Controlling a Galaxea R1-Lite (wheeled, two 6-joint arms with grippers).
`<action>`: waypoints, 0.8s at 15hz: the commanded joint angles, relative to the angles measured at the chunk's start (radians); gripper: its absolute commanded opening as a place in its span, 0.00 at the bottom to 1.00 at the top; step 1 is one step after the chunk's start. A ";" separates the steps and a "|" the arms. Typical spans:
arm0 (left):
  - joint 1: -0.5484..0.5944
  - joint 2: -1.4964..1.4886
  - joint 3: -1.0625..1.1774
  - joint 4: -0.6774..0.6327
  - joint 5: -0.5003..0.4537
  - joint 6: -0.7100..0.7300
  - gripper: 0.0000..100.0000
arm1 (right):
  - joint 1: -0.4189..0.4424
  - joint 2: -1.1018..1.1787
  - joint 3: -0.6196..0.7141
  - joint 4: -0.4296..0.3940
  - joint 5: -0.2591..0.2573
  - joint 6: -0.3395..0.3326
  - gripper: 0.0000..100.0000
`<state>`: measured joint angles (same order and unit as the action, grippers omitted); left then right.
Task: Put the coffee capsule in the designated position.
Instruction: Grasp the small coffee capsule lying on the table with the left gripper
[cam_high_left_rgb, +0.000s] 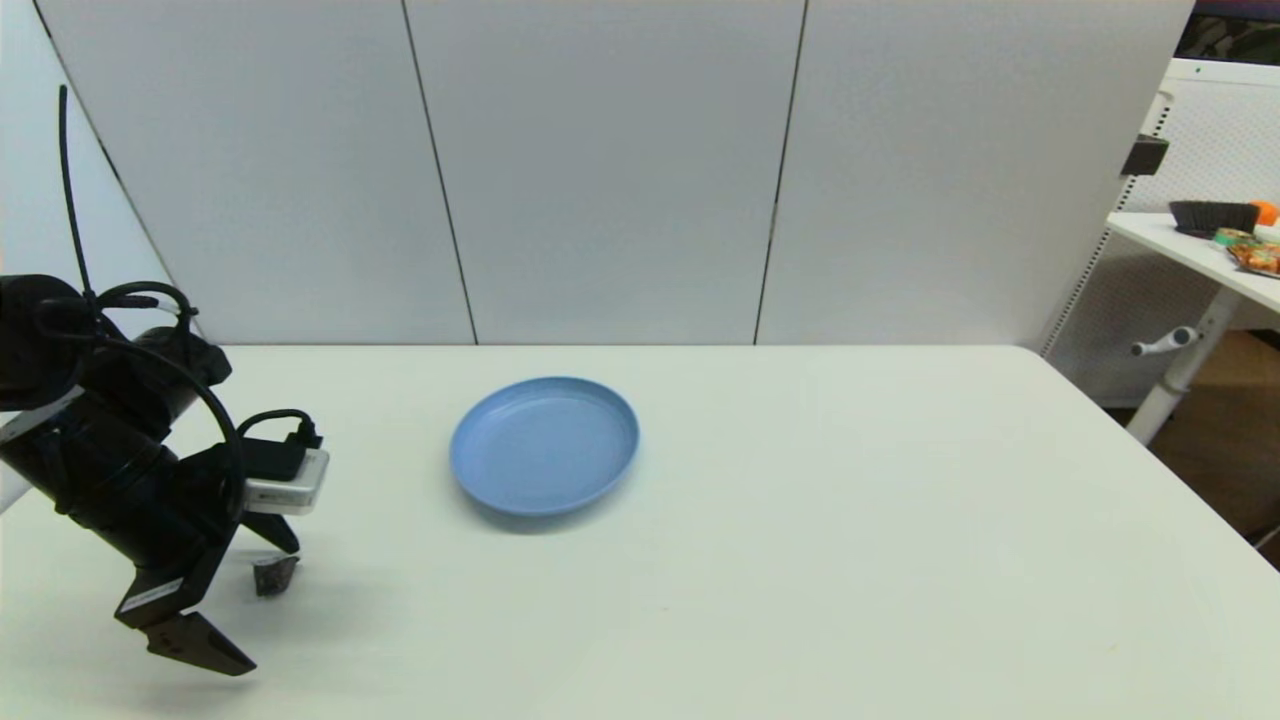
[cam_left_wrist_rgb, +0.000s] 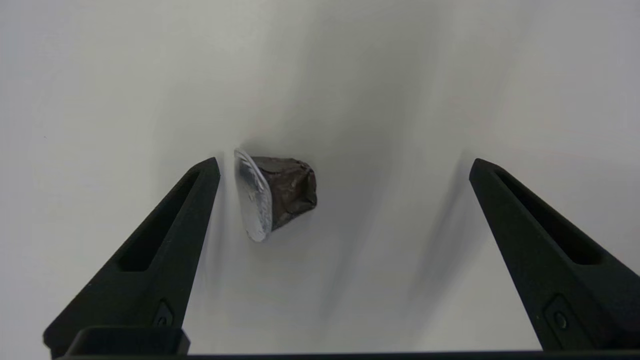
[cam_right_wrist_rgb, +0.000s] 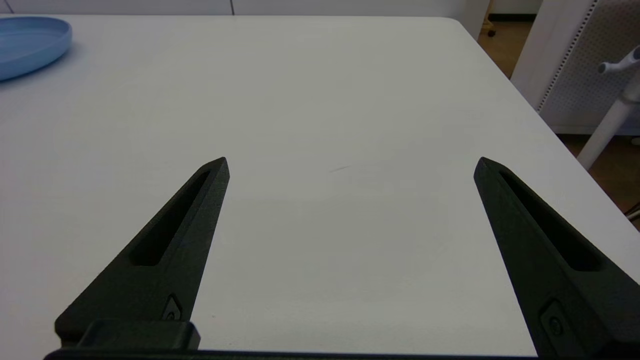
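The coffee capsule (cam_high_left_rgb: 273, 575) lies on its side on the white table at the front left, dark brown with a pale foil rim. My left gripper (cam_high_left_rgb: 270, 608) hangs over it, open, pointing down, one finger on each side. In the left wrist view the capsule (cam_left_wrist_rgb: 280, 192) lies between the fingers of the left gripper (cam_left_wrist_rgb: 345, 161), its foil rim close to one fingertip (cam_left_wrist_rgb: 207, 172) and apart from it. An empty blue plate (cam_high_left_rgb: 545, 445) sits mid-table, to the right of the capsule. My right gripper (cam_right_wrist_rgb: 351, 160) is open over bare table, out of the head view, with the plate (cam_right_wrist_rgb: 27, 45) far off.
White wall panels stand behind the table's back edge. The table's right edge (cam_high_left_rgb: 1150, 470) runs diagonally toward the front. Beyond it stands a side table (cam_high_left_rgb: 1190, 250) with a black bowl (cam_high_left_rgb: 1213, 215) and snacks.
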<state>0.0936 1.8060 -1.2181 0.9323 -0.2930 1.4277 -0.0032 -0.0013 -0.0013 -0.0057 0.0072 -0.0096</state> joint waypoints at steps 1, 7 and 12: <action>0.005 0.004 -0.009 0.011 -0.002 0.008 1.00 | 0.000 0.001 0.001 0.000 0.000 0.000 1.00; 0.008 0.023 -0.020 0.008 0.003 0.008 1.00 | 0.000 0.001 0.000 0.000 0.000 0.000 1.00; 0.008 0.039 -0.047 0.006 0.003 0.007 1.00 | 0.000 0.001 0.001 0.000 0.000 0.000 1.00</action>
<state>0.1009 1.8400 -1.2609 0.9336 -0.2885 1.4264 -0.0032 -0.0013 -0.0009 -0.0053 0.0072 -0.0089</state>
